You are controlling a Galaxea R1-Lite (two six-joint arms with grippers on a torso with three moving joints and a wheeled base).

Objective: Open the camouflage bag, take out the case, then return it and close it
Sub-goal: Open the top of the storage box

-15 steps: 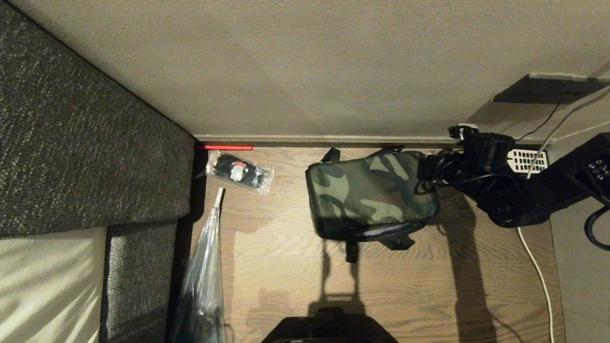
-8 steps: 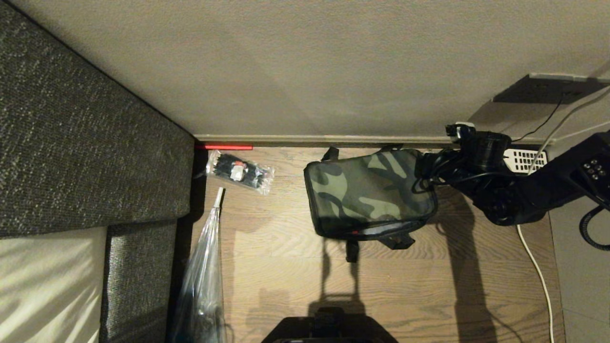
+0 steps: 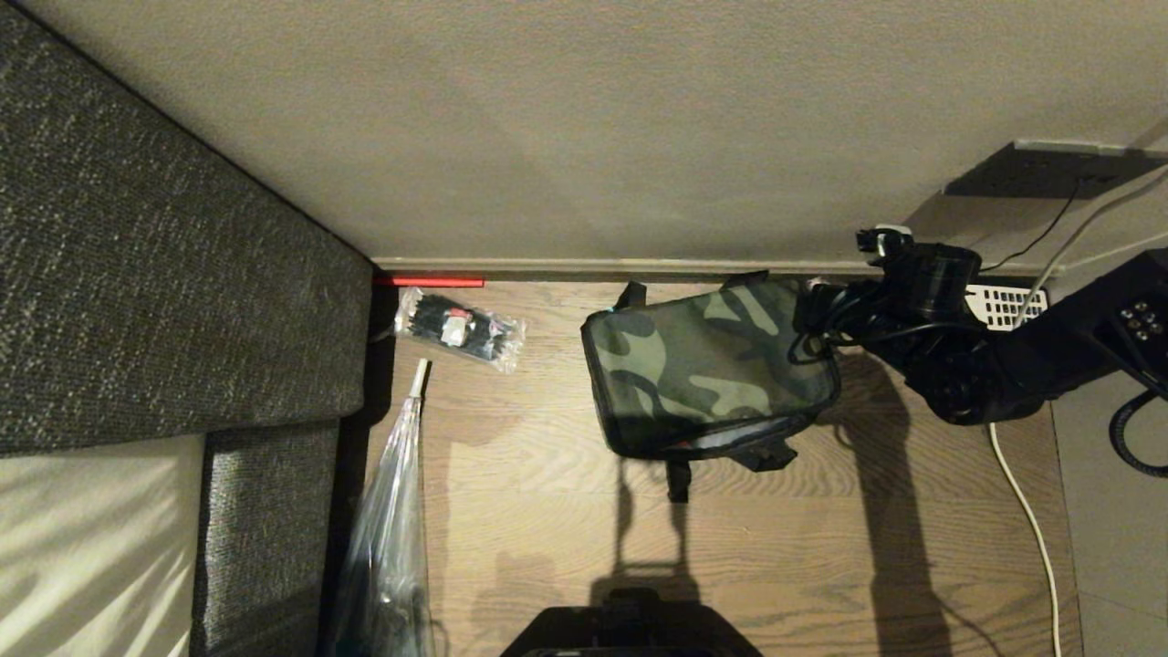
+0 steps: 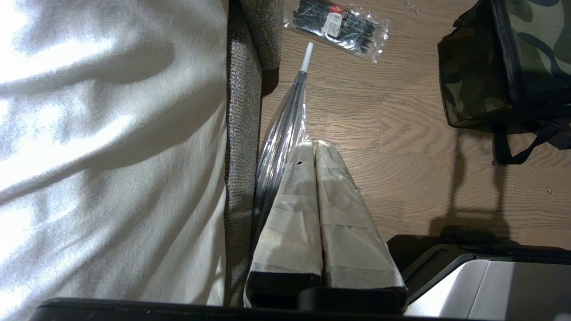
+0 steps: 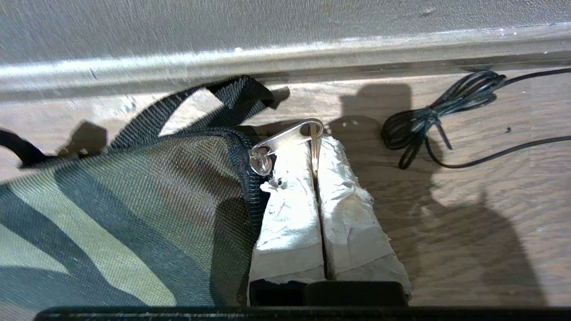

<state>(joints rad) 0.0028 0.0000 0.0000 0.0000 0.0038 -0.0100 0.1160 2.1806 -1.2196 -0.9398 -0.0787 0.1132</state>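
Note:
The camouflage bag [image 3: 707,365] lies on the wooden floor close to the skirting board, its lid down, with a thin pale slit showing along its near edge. My right gripper [image 3: 810,315] is at the bag's far right corner. In the right wrist view the bag [image 5: 111,200] fills one side, and the right gripper [image 5: 314,145] is shut on the ring of the metal zipper pull [image 5: 285,137]. My left gripper [image 4: 313,146] hangs shut and empty above the floor beside a wrapped umbrella. The case is out of view.
A clear packet of black cable ties [image 3: 459,328] lies left of the bag. An umbrella in a clear sleeve [image 3: 388,529] leans by the grey upholstered furniture [image 3: 164,301]. A coiled black cable [image 5: 428,120] and a white cable [image 3: 1027,511] lie to the right.
My right gripper has crept slightly toward the wall with the zipper pull, and the bag's far right corner has shifted with it. The left arm has kept still.

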